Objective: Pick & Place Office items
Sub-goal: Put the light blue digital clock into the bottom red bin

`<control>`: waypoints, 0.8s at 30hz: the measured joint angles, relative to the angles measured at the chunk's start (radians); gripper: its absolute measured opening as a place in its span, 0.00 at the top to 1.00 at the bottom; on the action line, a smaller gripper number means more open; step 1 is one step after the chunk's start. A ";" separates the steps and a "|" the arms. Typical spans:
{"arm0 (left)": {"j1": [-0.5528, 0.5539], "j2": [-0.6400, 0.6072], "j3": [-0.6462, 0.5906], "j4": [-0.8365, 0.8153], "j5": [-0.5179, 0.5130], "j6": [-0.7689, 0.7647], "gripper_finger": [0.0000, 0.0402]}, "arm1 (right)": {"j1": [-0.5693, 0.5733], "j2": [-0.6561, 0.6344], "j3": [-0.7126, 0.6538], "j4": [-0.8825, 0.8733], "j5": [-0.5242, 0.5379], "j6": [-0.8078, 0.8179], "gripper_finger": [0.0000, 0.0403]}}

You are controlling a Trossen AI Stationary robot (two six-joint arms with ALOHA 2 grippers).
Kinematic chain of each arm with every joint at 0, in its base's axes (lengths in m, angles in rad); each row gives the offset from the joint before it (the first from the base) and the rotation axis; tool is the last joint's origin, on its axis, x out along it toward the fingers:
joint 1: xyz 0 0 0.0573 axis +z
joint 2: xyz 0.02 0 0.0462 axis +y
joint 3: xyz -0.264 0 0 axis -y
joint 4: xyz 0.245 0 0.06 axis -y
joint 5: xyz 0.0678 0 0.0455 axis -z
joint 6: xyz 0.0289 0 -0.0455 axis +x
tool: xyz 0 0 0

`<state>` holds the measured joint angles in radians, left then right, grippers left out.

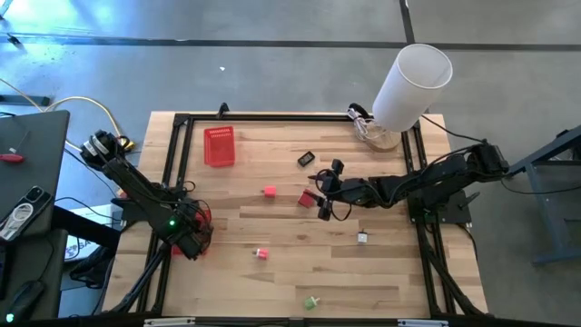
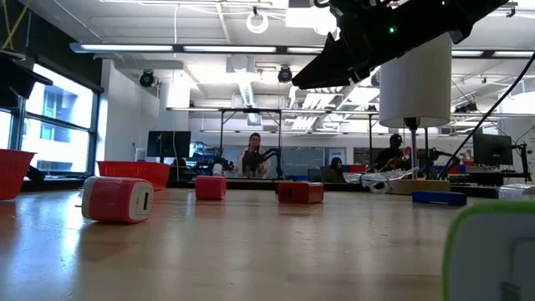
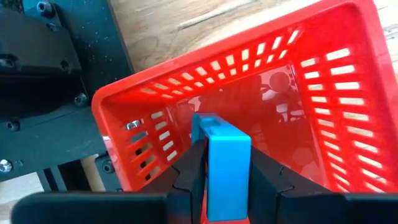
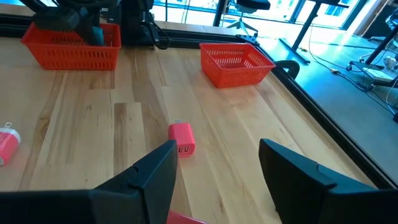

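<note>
Two arms busy: left jaws (image 3: 227, 186) clamp blue piece (image 3: 227, 162) right over red basket (image 3: 323, 124) at counter (image 1: 300, 263) left edge. Right jaws (image 4: 217, 168) spread wide, hovering mid-counter above red block (image 4: 182, 138).

Dark jointed arms, black cables, green indicator lights.

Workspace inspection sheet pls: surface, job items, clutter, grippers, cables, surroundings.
Surface: wooden table inside a black frame.
Job's things: blue piece in left gripper; red block, pink pieces, black piece, white piece and green piece lie loose.
Clutter: two red baskets; white cylinder at a far corner.
Grippers: left gripper shut on the blue piece over a basket; right gripper open near the red block.
Cables: bundle by the cylinder.
Surroundings: people at desks.
</note>
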<state>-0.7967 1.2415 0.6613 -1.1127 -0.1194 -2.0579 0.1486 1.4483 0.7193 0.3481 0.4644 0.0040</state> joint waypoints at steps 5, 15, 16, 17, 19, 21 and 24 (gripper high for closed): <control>0.000 -0.001 0.000 0.002 -0.006 -0.006 0.80 | 0.000 0.000 0.000 0.000 0.000 0.000 0.47; 0.000 -0.001 0.002 0.023 -0.007 0.007 0.80 | 0.000 0.000 0.000 0.000 0.000 0.000 0.47; 0.000 -0.001 0.002 0.023 -0.008 0.008 0.80 | 0.000 0.000 0.000 0.000 0.000 0.000 0.47; 0.000 -0.001 0.002 0.022 -0.007 0.005 0.80 | 0.000 0.000 0.000 0.000 0.000 0.000 0.47; 0.000 -0.001 0.002 0.022 -0.007 -0.004 0.80 | 0.000 0.000 0.000 0.000 0.000 0.000 0.47; 0.000 -0.001 0.002 0.022 0.001 -0.005 0.80 | 0.000 0.000 0.000 0.000 0.000 0.000 0.47; 0.000 -0.001 0.002 0.022 0.011 -0.006 0.80 | 0.000 0.000 0.000 0.000 -0.003 0.000 0.47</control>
<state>-0.7967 1.2404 0.6636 -1.0910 -0.1089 -2.0644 0.1483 1.4483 0.7193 0.3483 0.4615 0.0040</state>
